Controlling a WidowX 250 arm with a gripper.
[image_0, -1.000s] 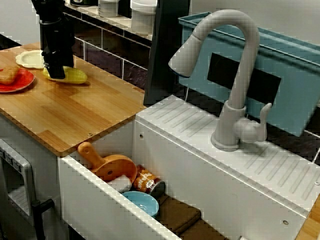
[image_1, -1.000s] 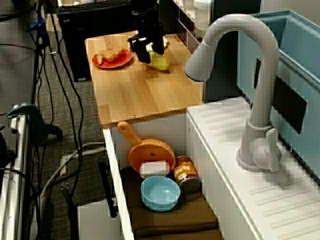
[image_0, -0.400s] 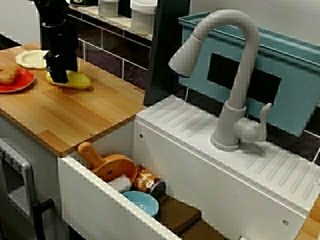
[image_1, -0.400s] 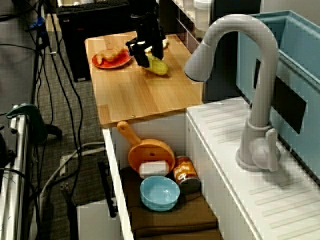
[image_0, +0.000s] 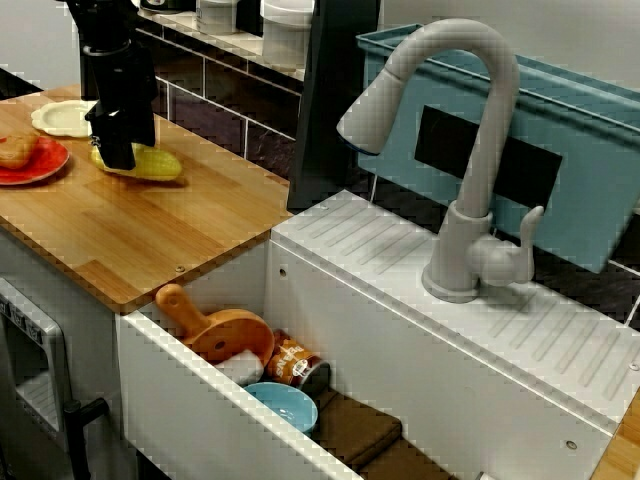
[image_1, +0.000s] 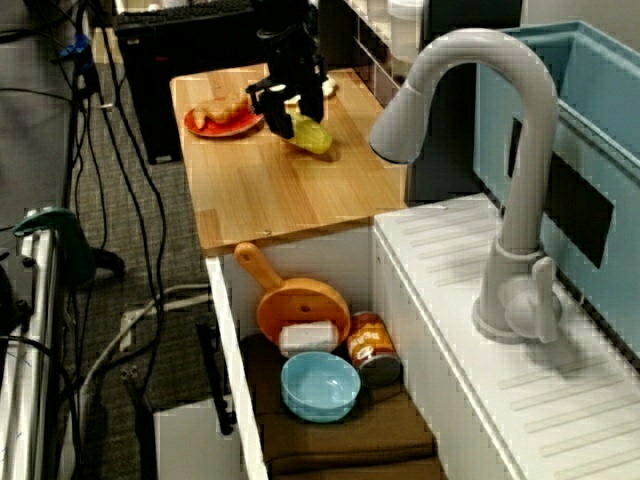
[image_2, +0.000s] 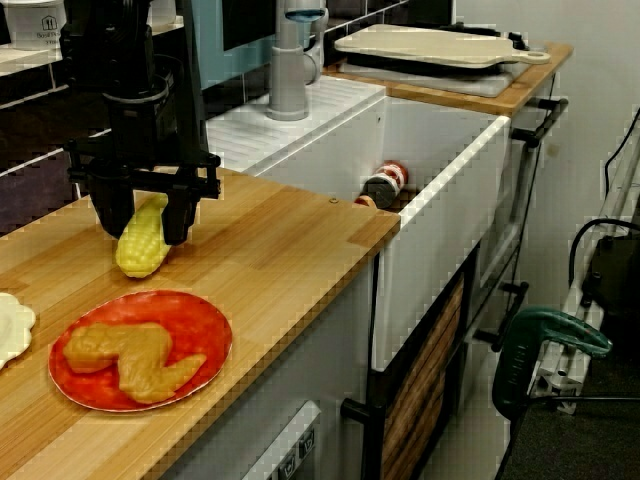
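1. The gripper (image_2: 143, 237) comes straight down on a yellow corn cob (image_2: 139, 252). Its two fingers (image_2: 178, 215) are clenched on the cob's upper half, one on each side.
2. The corn cob sits over the wooden counter (image_2: 280, 250) towards the back wall. It is tilted, with its lower end pointing down at the wood. That end looks very close to the board, but no view shows for certain whether it touches.
3. Judged from this, the grasp is made and the work is at the lifting stage. The cob is held, but it is barely clear of the counter, if at all.
4. A red plate (image_2: 205, 318) carrying a brown food piece (image_2: 130, 360) lies just in front of the cob, near it but apart. A pale dish (image_0: 62, 118) sits beside that plate.
5. The sink (image_2: 440, 200) is well apart from the cob, at the counter's far end. In it are an orange pan (image_1: 300, 305), a blue bowl (image_1: 320, 385) and a can (image_1: 372, 350).
6. The next move seems to call for height before any sideways travel, because the low tip could drag on the wood or clip the plate's rim.
7. It also calls for a steady squeeze (a rounded cob gripped off-centre may swivel between the fingers).
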